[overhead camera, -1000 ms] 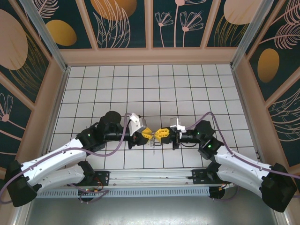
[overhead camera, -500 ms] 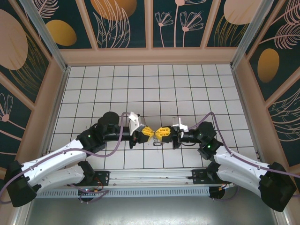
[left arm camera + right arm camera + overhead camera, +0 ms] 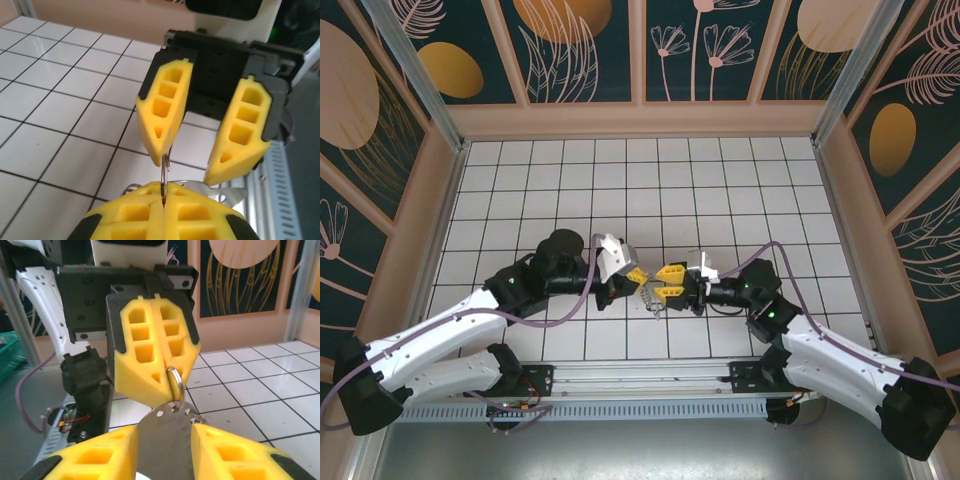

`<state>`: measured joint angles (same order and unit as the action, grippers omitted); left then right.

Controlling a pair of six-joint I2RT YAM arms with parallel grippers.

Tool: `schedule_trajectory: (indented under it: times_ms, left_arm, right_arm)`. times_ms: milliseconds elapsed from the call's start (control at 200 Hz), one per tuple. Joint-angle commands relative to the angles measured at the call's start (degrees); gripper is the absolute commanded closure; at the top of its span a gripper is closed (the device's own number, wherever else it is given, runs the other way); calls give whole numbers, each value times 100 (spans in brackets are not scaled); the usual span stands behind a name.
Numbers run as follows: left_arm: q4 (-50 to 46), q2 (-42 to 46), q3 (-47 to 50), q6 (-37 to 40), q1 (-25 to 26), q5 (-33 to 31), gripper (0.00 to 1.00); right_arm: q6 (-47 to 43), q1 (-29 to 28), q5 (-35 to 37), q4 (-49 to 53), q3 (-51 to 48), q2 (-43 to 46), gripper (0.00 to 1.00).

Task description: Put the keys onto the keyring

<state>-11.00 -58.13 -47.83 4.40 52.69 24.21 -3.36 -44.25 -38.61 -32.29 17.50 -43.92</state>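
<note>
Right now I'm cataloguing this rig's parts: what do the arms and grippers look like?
Both the left arm and right arm have white shells on the lower links, black joints and wrists, and a purple cable running alongside. The left gripper and right gripper each carry two yellow wedge-shaped fingers with square hollow cells on black mounts.

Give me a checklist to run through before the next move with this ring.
1. Left tool shut on the small ring: ok.
2. Right tool open: ok.
3. Flat silvery piece hanging below the ring, between the right tool's fingers: ok.
4. Right fingers free of that piece: cannot tell.
5. Where the ring's split lies: cannot tell.
</note>
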Motion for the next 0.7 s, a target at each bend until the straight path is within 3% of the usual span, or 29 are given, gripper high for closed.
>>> schedule_trajectory:
  times_ms: [0, 445, 696]
  left_arm:
    - [-1201, -292, -602, 685, 8, -463, 100]
    - [-1828, -620, -1072, 1032, 5, -206, 100]
    - [-1828, -630, -1098, 1030, 8, 105, 100]
  right_arm:
    - [-517, -40, 486, 769, 241, 190, 66]
    - [-710, -328, 919, 874, 394, 150, 72]
    - [-769, -554, 812, 573, 491, -204, 73]
